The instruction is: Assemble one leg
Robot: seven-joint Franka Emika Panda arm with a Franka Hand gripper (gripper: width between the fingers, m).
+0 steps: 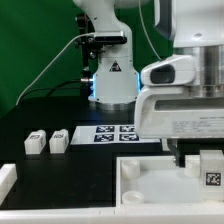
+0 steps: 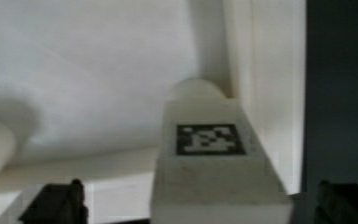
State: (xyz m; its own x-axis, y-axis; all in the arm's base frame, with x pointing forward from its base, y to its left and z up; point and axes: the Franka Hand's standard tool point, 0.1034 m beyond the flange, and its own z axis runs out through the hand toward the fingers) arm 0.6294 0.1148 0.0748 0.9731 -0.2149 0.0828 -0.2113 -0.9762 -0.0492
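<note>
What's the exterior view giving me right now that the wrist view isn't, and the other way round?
Only the exterior view shows two loose legs lying side by side on the black table, the marker board to the right of them, and the arm's base.

Only the wrist view shows the dark fingers spread to either side of one leg, seemingly not clamped on it.

Both show the gripper low over the large white tray-like part and a tagged white block there.
</note>
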